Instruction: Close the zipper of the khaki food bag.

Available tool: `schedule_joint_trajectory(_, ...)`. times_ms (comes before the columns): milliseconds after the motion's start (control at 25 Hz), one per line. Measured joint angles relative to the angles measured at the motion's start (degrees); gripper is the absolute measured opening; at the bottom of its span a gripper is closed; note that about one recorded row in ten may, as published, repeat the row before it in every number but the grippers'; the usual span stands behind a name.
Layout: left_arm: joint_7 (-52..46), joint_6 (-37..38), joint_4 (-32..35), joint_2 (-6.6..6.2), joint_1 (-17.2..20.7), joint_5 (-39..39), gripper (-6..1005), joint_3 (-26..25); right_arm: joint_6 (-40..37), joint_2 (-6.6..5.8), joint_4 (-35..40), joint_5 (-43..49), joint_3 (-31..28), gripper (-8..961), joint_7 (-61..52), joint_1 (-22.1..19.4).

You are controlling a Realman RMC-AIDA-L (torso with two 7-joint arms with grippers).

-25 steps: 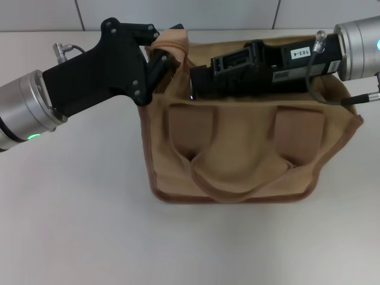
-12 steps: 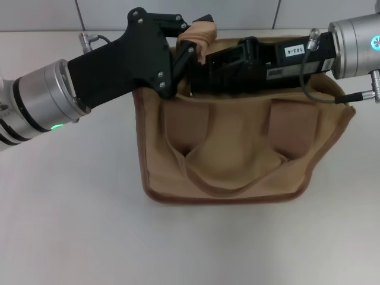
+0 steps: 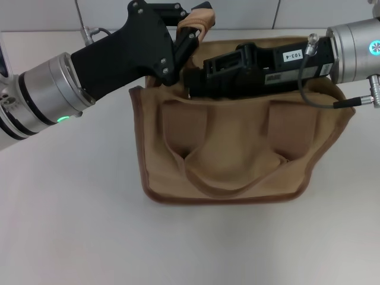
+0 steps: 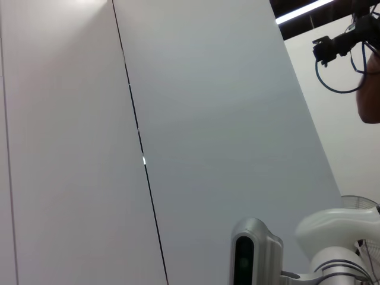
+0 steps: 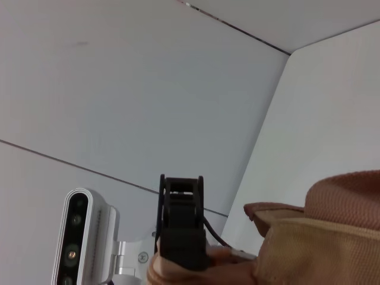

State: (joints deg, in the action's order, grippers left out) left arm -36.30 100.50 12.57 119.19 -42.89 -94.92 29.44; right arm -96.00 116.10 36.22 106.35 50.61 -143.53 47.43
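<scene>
Both claws at bag top, zipper not visible.

Left claw [image 3: 189, 31] clamped on a fabric end at the top left corner of the khaki food bag [image 3: 237, 148]. Right claw [image 3: 199, 77] lies along the bag mouth just right of it; cannot tell its jaws. Risk: left pinch slips, or the bag drags toward the worktop [image 3: 89, 237] back edge. Free worktop in front of both.

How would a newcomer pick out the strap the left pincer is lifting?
Start at the tan bag mid-table. At its top corner on the robot's left, the left pincer holds up a folded strap, the only fabric raised above the bag, unlike the handle drooping down its front.
</scene>
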Motion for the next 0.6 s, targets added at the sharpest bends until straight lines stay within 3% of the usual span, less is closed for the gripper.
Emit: schedule_joint_trajectory(600, -0.3, -0.1, -0.1, -0.02, -0.4, 0.3, 52, 0.1, -0.8, -0.09, 1.9, -0.4, 0.0, 339, -0.2, -1.0)
